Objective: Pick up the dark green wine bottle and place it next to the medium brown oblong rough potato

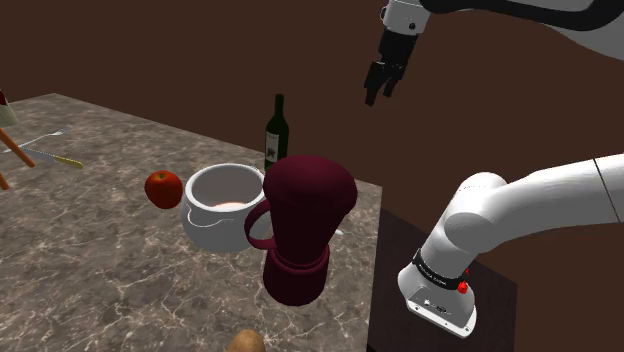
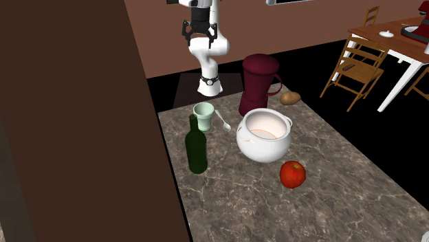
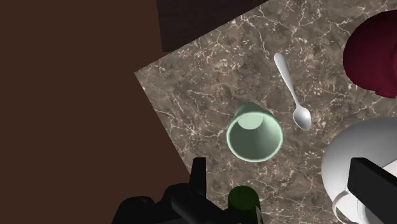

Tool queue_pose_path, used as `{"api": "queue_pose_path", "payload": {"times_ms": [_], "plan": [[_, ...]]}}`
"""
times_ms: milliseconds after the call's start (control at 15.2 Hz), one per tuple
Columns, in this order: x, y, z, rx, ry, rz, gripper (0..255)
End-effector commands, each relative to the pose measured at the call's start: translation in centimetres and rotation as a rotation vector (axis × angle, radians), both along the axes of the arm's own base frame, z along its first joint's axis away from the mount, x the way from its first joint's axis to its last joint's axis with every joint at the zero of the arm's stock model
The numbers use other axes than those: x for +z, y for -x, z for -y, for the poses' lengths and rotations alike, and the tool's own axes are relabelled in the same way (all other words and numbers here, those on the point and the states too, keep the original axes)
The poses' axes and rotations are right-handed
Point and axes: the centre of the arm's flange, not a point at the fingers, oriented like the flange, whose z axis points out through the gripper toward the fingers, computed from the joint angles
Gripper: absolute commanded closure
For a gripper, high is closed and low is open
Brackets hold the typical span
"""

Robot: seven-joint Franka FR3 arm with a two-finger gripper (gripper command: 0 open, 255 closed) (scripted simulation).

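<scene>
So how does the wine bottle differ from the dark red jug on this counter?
The wine bottle is dark green and slim with a narrow neck; the jug is dark red and broad. The jug has a side handle, the wine bottle none. Both stand upright on the counter.

In the wrist view the wine bottle (image 3: 243,198) is showing only its top between the fingers (image 3: 198,181), and one finger is covering part of the white pot (image 3: 347,159). In the shoulder view the maroon pitcher (image 1: 300,225) is hiding the bottle's base, and the picture's edge is cutting the potato (image 1: 246,342).
</scene>
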Motion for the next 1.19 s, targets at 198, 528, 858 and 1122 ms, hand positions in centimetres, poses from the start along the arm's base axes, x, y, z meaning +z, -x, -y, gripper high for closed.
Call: {"api": "queue_pose_path", "payload": {"times_ms": [198,528,858,1122], "plan": [[-1.0,-3.8,0.1,-0.002,-0.004,0.005,0],[-2.7,-10.0,0.3,-0.006,-0.01,0.013,0],[-4.3,-16.3,0.4,-0.009,-0.017,0.021,0],[-5.6,-21.3,0.6,-0.012,-0.022,0.027,0]]}}
